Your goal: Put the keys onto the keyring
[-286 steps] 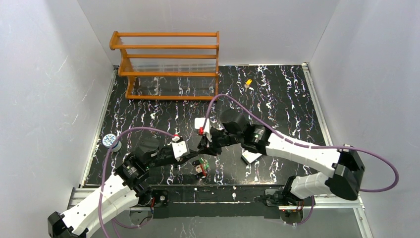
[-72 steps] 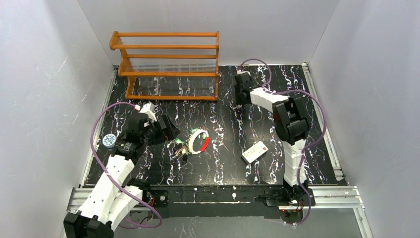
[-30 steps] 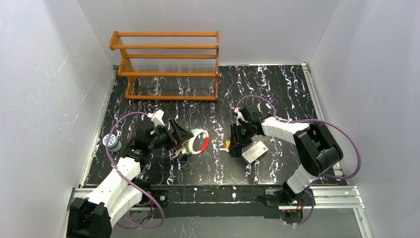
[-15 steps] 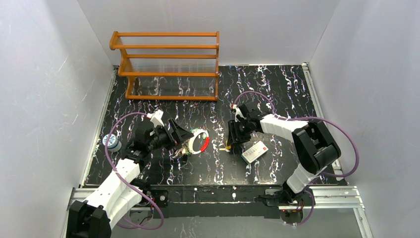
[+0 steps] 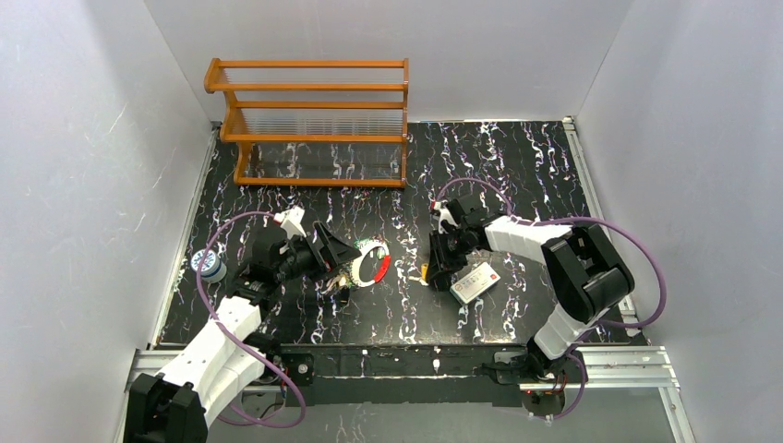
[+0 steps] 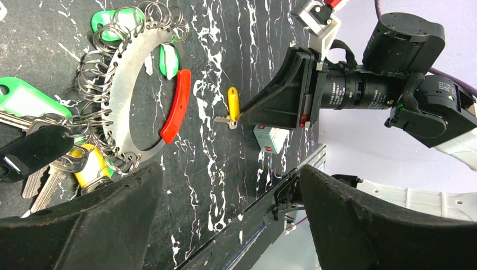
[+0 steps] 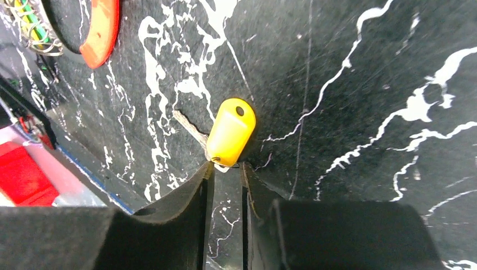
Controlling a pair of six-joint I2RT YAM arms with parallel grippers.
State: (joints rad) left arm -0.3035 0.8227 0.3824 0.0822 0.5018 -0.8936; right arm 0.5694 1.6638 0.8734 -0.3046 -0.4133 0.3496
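Nearly closed jaws at the yellow key

Right gripper (image 7: 225, 169) sits low over the black white-veined table (image 5: 517, 166), its fingers a narrow slit apart. Their tips touch one end of the small silver key with the yellow plastic head (image 7: 230, 130), which lies on the table; whether they pinch it I cannot tell. Near the key, not touching it, lies the large thin oval keyring (image 6: 120, 98), white with a red section, with small wire rings and other keys bunched along its far edge. Left gripper (image 6: 230, 174) hovers by the ring, spread wide, holding nothing. A white rectangular box (image 5: 474, 281) lies just beside the right gripper
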